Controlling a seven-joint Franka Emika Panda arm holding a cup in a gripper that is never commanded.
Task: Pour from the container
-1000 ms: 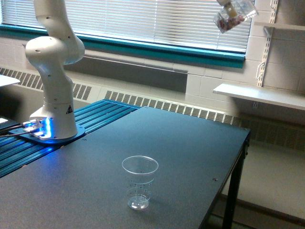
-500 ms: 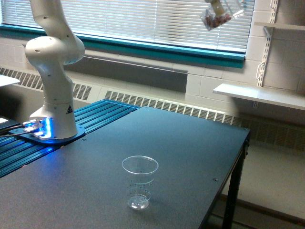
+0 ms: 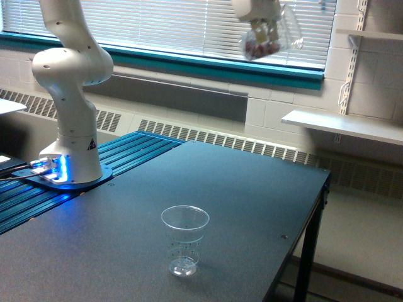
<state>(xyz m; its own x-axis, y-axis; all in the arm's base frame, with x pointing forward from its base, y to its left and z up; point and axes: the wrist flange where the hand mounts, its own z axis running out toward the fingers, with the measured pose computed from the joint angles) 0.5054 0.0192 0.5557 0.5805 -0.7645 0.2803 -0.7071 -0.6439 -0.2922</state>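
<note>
A dark grey table [image 3: 252, 189] fills the lower part of the exterior view, set before a window with closed white blinds [image 3: 170, 25] above a teal sill [image 3: 189, 63]. Along the far wall runs a baseboard heater [image 3: 220, 138].

High at the top of the view, the gripper [image 3: 259, 22] is only partly in frame; its jaws appear closed on the container [image 3: 269, 39], though the contact itself is blurred. The container is a clear plastic vessel, tilted, hanging in the air well above the table and in front of the blinds. Small reddish-pink and white pieces sit gathered in its lower part.

Below and to the left of it, near the front of the table, stands a clear ribbed cup [image 3: 184, 240], upright, with dotted markings on its wall. Nothing shows inside it. It is well apart from the container, with open air between them.

At the far left, the arm's white base [image 3: 69, 126] rises from a blue-lit foot [image 3: 53, 170] on blue ribbed rails [image 3: 126, 151]. At the right, a white shelf [image 3: 343, 126] juts from the wall, with another shelf [image 3: 371, 34] above it.
</note>
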